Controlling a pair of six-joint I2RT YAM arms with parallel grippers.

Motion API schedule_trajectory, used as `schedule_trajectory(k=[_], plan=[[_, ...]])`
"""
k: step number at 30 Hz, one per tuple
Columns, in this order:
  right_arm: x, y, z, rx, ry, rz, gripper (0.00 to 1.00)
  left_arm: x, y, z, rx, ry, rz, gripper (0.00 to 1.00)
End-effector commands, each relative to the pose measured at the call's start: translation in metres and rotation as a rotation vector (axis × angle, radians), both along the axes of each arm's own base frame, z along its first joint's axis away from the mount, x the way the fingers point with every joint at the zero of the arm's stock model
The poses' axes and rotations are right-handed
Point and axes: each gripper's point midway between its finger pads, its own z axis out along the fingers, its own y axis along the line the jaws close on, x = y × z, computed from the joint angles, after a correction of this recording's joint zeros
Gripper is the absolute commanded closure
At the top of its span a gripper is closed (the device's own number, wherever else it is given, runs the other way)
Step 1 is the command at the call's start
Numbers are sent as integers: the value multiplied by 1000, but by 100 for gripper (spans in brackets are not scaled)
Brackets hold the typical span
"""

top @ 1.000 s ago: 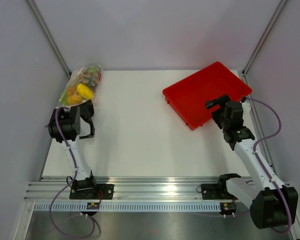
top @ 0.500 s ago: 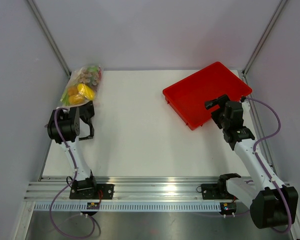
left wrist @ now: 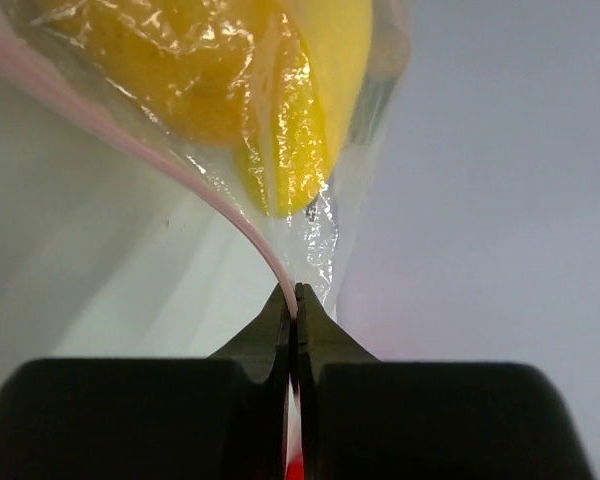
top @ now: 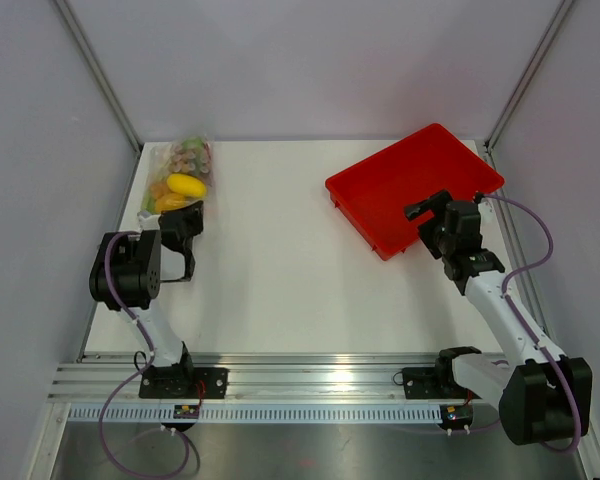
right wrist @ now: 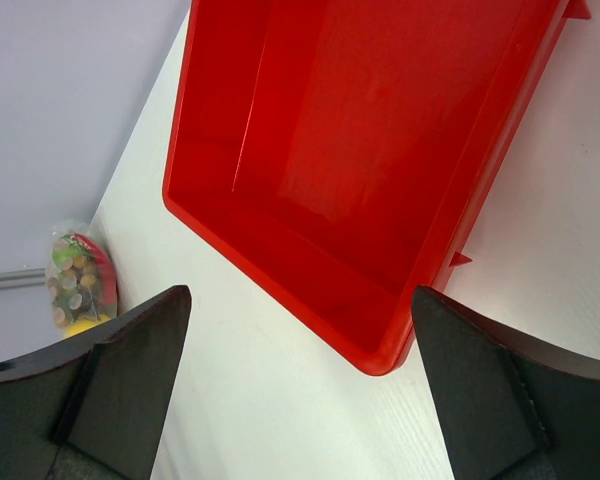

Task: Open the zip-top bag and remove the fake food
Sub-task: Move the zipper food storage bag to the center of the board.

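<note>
Where the worktop (top: pixel 280 270) runs into its far left corner, the zip-top bag (top: pixel 178 178) lies clear and crinkled. It is stuffed with fake food (top: pixel 187 185): a bright yellow piece on top, orange under it, and green and small tan balls toward the far end. From the left wrist, the pink zip strip (left wrist: pixel 170 170) curves down from the upper left into the left jaws. These are pressed together on the bag's edge, with thin film pinched between the fingertips (left wrist: pixel 270 330), and yellow pieces bulge behind the plastic just above. Whether the bag is lifted off the worktop, I cannot tell. The right jaws stand wide apart, holding nothing, over the near edge of the red tray (top: pixel 420 175) at the far right corner. The right wrist view shows the bag (right wrist: pixel 75 285) small and well apart from the tray (right wrist: pixel 350 150).

Compared with a second ago, the bag has moved. It leaned out past the left edge then, and now it sits further in on the worktop, turned straighter, with the yellow piece shifted right. The left arm's elbow has dropped toward the near edge, and the right arm has barely shifted.
</note>
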Motion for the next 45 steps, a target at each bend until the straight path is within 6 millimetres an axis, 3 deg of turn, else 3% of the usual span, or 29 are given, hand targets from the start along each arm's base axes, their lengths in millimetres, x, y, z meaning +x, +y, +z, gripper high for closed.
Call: schedule_trajectory(k=[1, 3, 5, 6, 7, 9, 10, 16, 20, 23, 27, 33, 45], plan=[[9, 7, 19, 5, -62, 37, 0, -13, -21, 25, -2, -25, -60, 100], [10, 9, 19, 11, -68, 44, 1, -25, -26, 19, -1, 13, -70, 100], [10, 12, 15, 20, -56, 56, 1, -33, -28, 33, 37, 5, -77, 100], [10, 15, 16, 29, -55, 72, 1, -41, -40, 25, 56, 48, -103, 100], [10, 17, 18, 32, -59, 81, 1, -45, -49, 41, 79, 24, -122, 100], [11, 18, 20, 30, -66, 93, 0, -56, -53, 34, 123, 91, -121, 100], [11, 18, 20, 27, -67, 94, 1, -59, -59, 47, 139, 71, -132, 100], [11, 26, 26, 19, -97, 143, 1, -80, -78, 49, 121, 192, -198, 100], [14, 32, 20, 15, -78, 170, 1, -98, -84, 52, 132, 268, -204, 100], [15, 49, 21, 22, -91, 256, 1, -111, -99, 53, 96, 269, -246, 100], [16, 76, 26, -23, -116, 348, 1, -124, -117, 69, 108, 233, -311, 100], [17, 106, 20, -42, -102, 467, 1, -142, -125, 72, 97, 248, -341, 100], [11, 169, 37, -66, -236, 743, 0, -155, -120, 89, 157, 235, -348, 100]])
